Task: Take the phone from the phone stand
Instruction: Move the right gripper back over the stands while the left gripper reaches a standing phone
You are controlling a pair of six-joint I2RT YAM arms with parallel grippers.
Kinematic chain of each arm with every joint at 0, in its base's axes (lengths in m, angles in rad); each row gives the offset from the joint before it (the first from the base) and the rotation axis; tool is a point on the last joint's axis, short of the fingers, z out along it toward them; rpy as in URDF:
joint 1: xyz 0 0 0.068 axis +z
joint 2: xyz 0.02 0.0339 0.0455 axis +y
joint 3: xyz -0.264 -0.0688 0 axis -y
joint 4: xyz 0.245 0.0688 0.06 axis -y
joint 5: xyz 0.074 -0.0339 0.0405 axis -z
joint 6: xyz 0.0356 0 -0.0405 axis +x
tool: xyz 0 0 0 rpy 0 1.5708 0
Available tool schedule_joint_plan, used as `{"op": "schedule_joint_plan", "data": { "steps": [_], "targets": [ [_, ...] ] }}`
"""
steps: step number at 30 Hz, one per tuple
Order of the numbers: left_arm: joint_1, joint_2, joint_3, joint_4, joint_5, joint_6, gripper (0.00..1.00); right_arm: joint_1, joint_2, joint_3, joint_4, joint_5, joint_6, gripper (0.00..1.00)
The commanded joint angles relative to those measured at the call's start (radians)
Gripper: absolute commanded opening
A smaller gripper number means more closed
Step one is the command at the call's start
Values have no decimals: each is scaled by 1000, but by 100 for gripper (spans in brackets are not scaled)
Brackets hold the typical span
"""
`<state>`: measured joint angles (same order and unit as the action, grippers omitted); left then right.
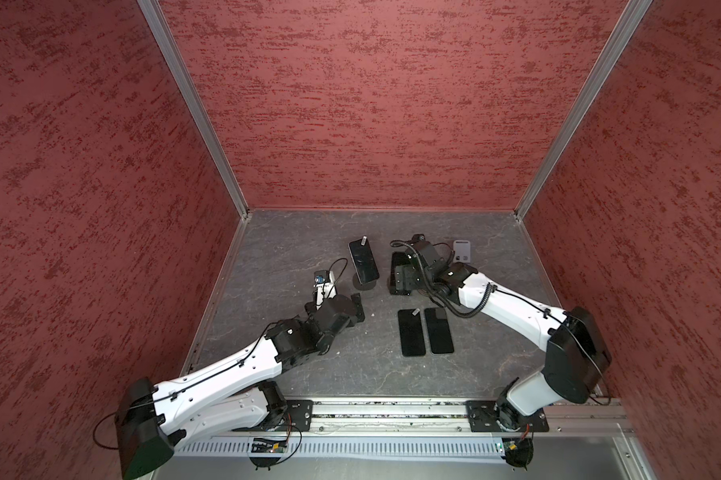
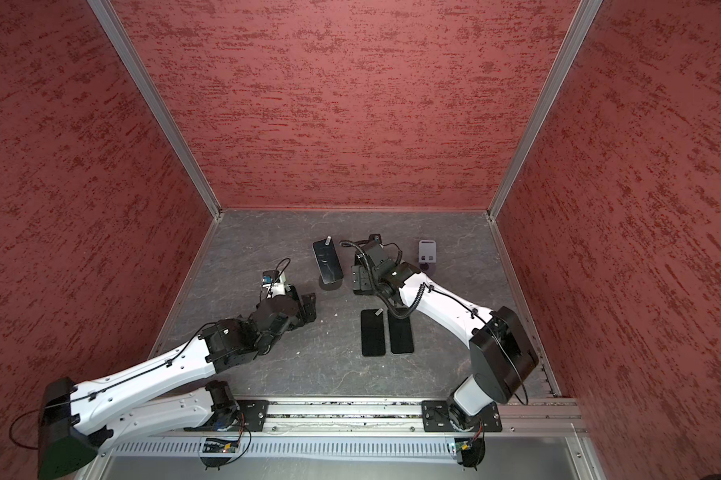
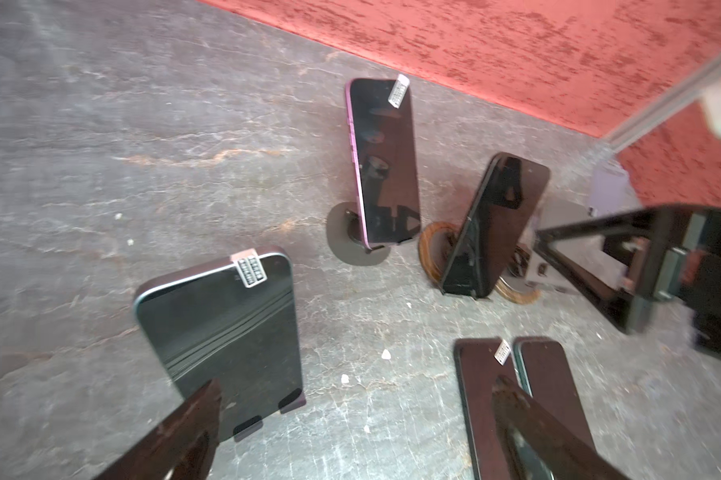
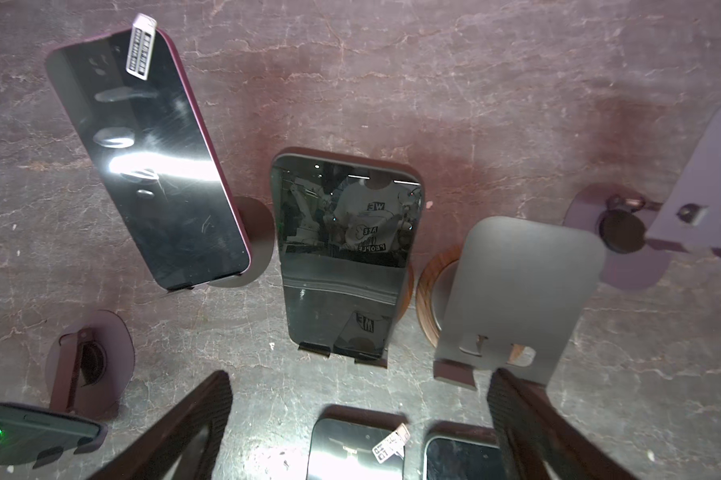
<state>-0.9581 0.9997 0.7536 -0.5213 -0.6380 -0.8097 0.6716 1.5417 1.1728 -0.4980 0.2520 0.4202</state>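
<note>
Ahead, phone (image 4: 344, 257) edges clear of fingers (image 4: 176, 436)

White arm shells (image 1: 226, 370), black joint housings (image 1: 575, 357), thin black cables, one coiled (image 1: 481, 301); black screwed base plates (image 1: 298, 409)

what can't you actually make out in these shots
Silver-edged phone: left arm hides it in both top views; its stand mostly behind it in the left wrist view.
Middle phone: right gripper covers most of it in both top views.
Tag print: too small or blurred everywhere.
Flat phones: cut off by the frame edge in the right wrist view.
</note>
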Motion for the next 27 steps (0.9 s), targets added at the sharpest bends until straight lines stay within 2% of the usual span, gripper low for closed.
{"op": "schedule_joint_plan", "data": {
  "steps": [1,11,20,27],
  "targets": [
    [-13,44,46,-147,-129,-153,100,-6,-54,-17,35,0,-26,99],
    [-11,169,142,-321,-130,-289,99,-39,-130,-64,83,-20,-68,99],
    [-5,352,282,-549,-153,-406,100,-90,-147,-103,129,-52,-92,99],
    [11,362,229,-446,-126,-392,100,-119,-150,-145,160,-87,-92,99]
  ]
}}
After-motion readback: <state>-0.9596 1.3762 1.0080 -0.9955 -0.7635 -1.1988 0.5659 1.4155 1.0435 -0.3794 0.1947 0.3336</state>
